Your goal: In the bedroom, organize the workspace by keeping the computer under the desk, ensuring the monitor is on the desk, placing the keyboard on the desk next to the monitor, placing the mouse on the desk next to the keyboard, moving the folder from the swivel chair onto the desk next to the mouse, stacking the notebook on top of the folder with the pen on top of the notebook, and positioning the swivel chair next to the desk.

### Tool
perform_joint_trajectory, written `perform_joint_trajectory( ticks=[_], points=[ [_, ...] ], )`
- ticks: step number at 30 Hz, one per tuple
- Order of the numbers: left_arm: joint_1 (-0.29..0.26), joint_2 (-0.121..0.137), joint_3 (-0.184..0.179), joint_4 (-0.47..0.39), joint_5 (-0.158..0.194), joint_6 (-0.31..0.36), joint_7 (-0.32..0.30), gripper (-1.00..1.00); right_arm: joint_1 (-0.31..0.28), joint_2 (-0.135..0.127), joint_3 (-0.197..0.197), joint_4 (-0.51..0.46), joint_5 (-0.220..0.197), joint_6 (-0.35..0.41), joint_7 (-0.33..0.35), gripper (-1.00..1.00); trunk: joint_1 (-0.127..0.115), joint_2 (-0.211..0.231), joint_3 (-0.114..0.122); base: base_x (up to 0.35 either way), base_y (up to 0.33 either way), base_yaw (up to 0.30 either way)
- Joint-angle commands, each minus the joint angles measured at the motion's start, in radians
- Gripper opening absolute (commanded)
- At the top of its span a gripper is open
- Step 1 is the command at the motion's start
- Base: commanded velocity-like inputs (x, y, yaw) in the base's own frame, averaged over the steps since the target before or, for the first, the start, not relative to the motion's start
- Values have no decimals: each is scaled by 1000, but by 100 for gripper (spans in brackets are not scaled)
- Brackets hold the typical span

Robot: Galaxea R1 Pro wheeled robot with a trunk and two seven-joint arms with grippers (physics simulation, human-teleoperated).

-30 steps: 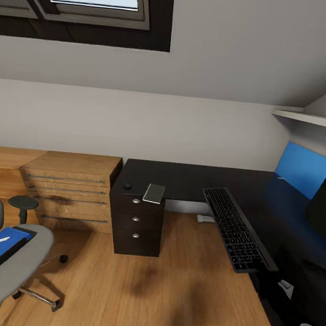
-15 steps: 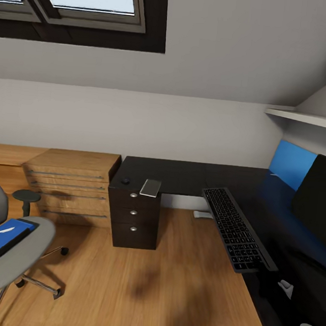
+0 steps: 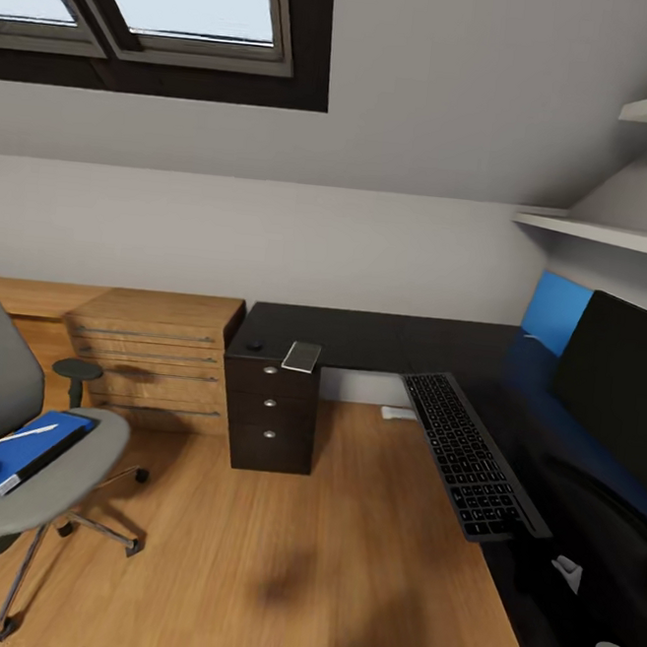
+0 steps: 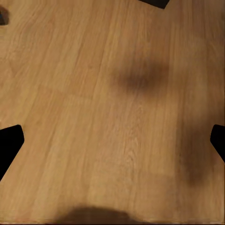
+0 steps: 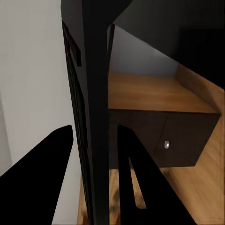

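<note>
Attic bedroom, wood plank floor (image 3: pixel 340 563). Black-topped L-shaped bench (image 3: pixel 381 341) carries the thin black monitor; right pincer holds the slim grey keyboard (image 3: pixel 469 456) in the air. Bright blue folder (image 3: pixel 24 450) with white pen (image 3: pixel 24 434) on top lies on the grey swivel chair (image 3: pixel 36 479). Left pincer (image 4: pixel 112 140) fingers apart over floor; right pincer (image 5: pixel 93 154) fingers apart around the keyboard edge.

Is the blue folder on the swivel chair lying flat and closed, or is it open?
Closed and lying flat. In the head view the folder rests on the seat of the swivel chair as one blue slab, with the pen on its cover.
</note>
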Motion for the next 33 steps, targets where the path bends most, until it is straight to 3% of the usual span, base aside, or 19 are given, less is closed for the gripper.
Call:
perform_joint_trajectory(
  ticks=[1,33],
  points=[
    [-1,-1,8,0,3,0,-10,100,-1,0,-2,0,-9,8,0,-100,-1,-1,-1,-317,-104,0],
    [-1,-1,8,2,3,4,-9,100,-1,1,-2,0,-7,4,-2,-100,-1,-1,-1,-256,-185,0]
  ],
)
